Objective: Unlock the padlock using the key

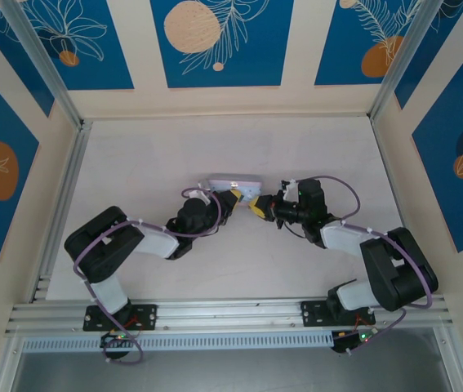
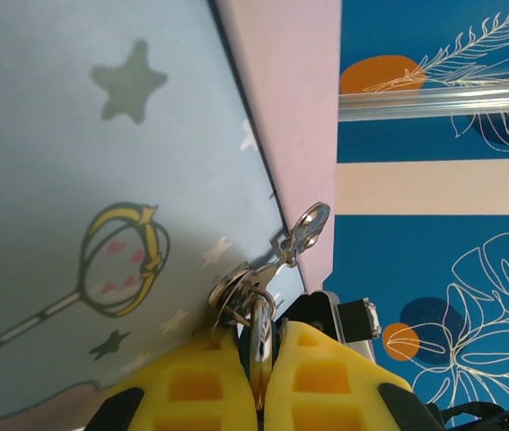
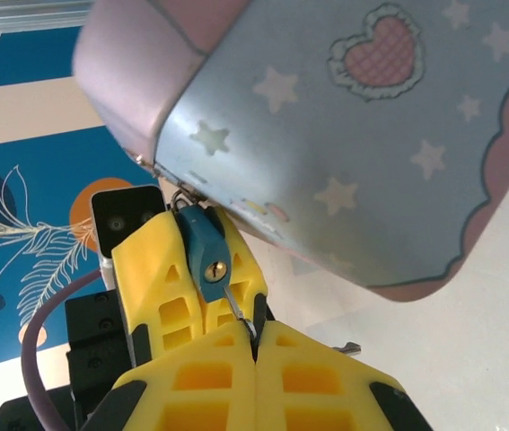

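A small blue padlock (image 3: 205, 256) hangs from the latch of a light-blue tin (image 3: 353, 135). My left gripper (image 2: 260, 348) is shut on the padlock (image 2: 260, 328), whose shackle meets the tin's metal latch parts (image 2: 276, 265). That gripper's yellow fingers (image 3: 146, 260) flank the padlock, and its brass keyhole faces the right wrist camera. My right gripper (image 3: 256, 341) is shut on the thin key (image 3: 236, 303). The key's tip touches the padlock's lower edge just below the keyhole. From above, the left gripper (image 1: 233, 201) and the right gripper (image 1: 257, 210) meet at the tin (image 1: 233, 183).
The tin stands upright on the white table (image 1: 133, 163). A small metal piece (image 3: 348, 347) hangs from my right gripper. Patterned blue walls (image 1: 215, 41) and aluminium rails (image 1: 60, 196) enclose the table.
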You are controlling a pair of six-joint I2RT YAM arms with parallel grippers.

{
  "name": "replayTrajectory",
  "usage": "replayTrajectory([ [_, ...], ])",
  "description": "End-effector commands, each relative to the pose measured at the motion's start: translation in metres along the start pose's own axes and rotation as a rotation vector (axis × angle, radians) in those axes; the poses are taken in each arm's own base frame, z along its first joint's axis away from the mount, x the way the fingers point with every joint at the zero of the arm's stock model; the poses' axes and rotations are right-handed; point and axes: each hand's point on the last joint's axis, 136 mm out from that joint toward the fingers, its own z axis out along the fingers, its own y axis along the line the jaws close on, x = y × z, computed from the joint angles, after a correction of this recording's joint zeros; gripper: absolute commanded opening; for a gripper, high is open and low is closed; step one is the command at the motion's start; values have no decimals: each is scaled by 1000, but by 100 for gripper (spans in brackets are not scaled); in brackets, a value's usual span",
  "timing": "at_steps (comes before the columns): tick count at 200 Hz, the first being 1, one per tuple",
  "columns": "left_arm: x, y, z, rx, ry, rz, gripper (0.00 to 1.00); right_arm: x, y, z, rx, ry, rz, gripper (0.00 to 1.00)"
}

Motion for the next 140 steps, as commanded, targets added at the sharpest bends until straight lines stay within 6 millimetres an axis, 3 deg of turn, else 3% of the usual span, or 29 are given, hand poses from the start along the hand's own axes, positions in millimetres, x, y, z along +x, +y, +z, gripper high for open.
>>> replayTrajectory([
  [1, 3, -28, 0, 79, 1, 0, 0, 2, 5, -3, -4, -10, -17, 0],
  [140, 5, -31, 0, 83, 9, 1, 0, -7, 12, 7, -4, -3, -24, 0],
])
